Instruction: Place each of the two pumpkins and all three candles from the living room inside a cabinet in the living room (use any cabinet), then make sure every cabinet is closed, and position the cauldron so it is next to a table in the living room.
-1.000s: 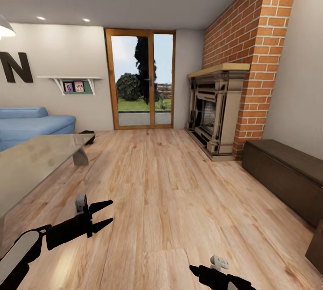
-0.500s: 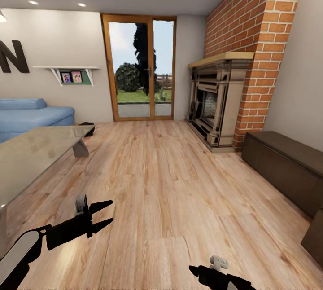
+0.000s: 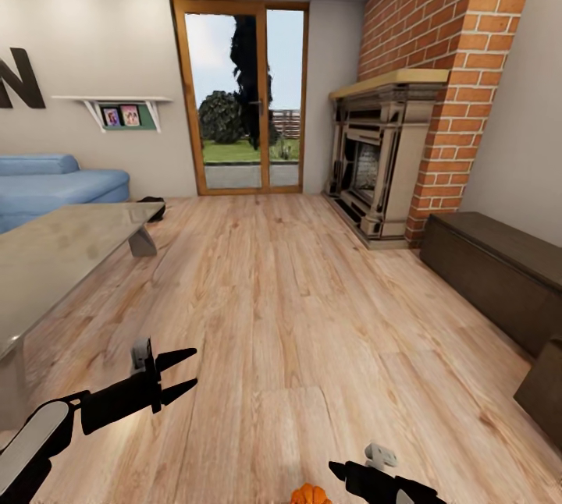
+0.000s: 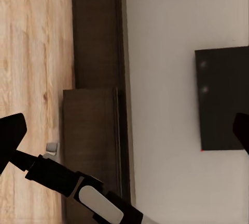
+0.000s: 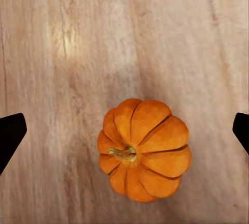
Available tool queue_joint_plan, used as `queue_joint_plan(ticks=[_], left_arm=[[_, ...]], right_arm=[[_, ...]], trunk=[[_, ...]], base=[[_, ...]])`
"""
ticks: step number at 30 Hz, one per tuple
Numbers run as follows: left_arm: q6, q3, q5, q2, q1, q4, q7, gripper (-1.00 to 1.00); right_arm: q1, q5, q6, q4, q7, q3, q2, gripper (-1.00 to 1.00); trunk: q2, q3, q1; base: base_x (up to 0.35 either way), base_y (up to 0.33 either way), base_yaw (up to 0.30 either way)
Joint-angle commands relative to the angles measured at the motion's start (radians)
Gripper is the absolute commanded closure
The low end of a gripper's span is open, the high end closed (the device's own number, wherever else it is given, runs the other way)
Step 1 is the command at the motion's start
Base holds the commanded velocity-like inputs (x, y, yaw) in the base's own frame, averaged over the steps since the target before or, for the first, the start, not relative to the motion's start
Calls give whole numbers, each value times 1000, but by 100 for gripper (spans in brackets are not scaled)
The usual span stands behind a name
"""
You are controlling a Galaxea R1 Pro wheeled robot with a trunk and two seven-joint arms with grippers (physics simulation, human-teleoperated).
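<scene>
A pumpkin (image 5: 143,149) sits on the wood floor (image 3: 297,317) right under the right gripper (image 5: 124,130), whose fingers are spread wide with nothing between them (just an orange sliver at six o'clock in the head view). The left gripper (image 3: 178,372) hangs parted and empty at seven o'clock. The cabinet (image 3: 499,282) waits at three o'clock, the table (image 3: 55,254) at nine.

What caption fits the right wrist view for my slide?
Right tool open above an orange pumpkin resting on the wooden floor, stem facing the camera.
</scene>
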Motion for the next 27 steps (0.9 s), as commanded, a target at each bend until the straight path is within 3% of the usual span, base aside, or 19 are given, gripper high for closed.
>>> queue_joint_plan(ticks=[1,27], left_arm=[[0,-1,-7,1,-1,1,-10,-100],[0,-2,-7,1,-1,1,-10,-100]], right_arm=[[0,-8,5,-1,1,4,-1,-100],[-6,-2,48,-11,-18,4,5,-100]], trunk=[[-1,-5,0],[-7,-105,12]], base=[[-6,2,0],[0,0,0]])
